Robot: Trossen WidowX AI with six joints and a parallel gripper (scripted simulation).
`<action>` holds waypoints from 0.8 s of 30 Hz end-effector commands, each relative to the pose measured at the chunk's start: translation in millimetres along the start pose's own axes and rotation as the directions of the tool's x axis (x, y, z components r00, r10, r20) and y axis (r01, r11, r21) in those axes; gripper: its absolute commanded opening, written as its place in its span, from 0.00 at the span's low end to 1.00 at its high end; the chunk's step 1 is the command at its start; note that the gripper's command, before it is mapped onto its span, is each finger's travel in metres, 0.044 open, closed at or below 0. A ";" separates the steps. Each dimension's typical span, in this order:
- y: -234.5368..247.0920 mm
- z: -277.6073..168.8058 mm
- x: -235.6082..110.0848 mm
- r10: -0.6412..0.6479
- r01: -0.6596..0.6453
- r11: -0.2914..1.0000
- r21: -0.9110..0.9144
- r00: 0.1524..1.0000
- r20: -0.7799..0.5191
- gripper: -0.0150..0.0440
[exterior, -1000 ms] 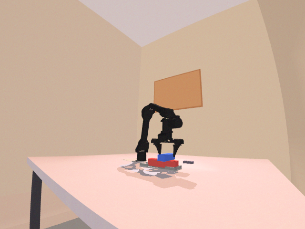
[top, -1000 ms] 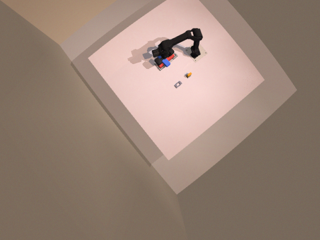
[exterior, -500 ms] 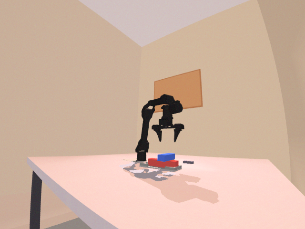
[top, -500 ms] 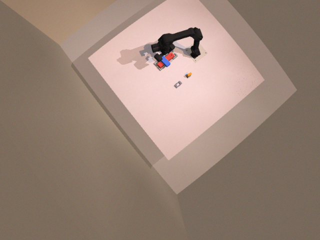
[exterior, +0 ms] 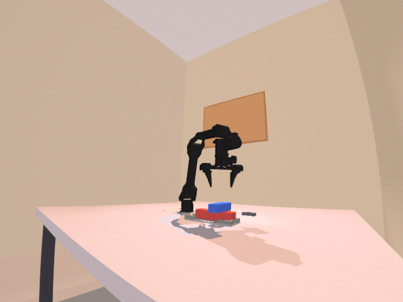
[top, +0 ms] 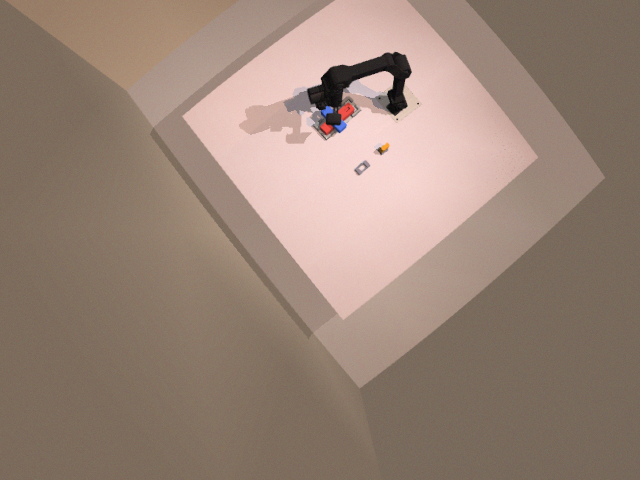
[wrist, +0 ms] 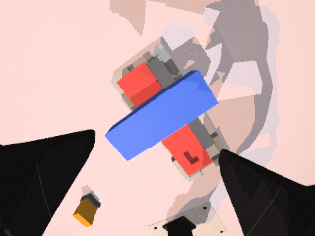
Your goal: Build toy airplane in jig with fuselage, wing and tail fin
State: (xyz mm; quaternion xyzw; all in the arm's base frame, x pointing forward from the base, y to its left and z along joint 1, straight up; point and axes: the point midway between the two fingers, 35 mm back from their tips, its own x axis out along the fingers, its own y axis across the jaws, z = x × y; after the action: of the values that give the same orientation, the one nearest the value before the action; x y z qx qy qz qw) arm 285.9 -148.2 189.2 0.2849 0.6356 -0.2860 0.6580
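We are hovering the open, empty claw (exterior: 221,182) over the seated wing (exterior: 219,206); next, fetching the fin (top: 383,148) mid-table (exterior: 325,260).

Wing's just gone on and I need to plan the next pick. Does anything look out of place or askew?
Nothing askew: the blue wing lies squarely across the red fuselage in the jig. Only the orange tail fin and a small gray piece lie loose on the table, unfitted.

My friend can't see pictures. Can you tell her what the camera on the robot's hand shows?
A blue wing lies across a red toy plane body sitting in a gray holder on a pink table. The robot's open black fingers frame the bottom corners, holding nothing. A small orange piece lies apart on the table.
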 end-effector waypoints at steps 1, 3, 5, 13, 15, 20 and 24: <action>0.3 1.1 2.7 -0.003 0.003 0.766 -0.643 1.000 0.000 1.00; 0.3 1.1 2.7 -0.003 0.003 0.766 -0.643 1.000 0.000 1.00; 0.3 1.1 2.7 -0.003 0.003 0.766 -0.643 1.000 0.000 1.00; 0.3 1.1 2.7 -0.003 0.003 0.766 -0.643 1.000 0.000 1.00; 0.3 1.1 2.7 -0.003 0.003 0.766 -0.643 1.000 0.000 1.00; 8.8 -5.5 2.2 -0.002 0.001 0.766 -0.643 1.000 0.000 1.00; 52.6 -48.0 -0.1 0.003 -0.005 0.766 -0.643 1.000 -0.004 1.00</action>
State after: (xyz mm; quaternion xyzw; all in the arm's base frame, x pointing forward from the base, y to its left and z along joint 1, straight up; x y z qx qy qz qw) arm 291.1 -121.7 184.8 0.0510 0.6981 -0.0578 0.7119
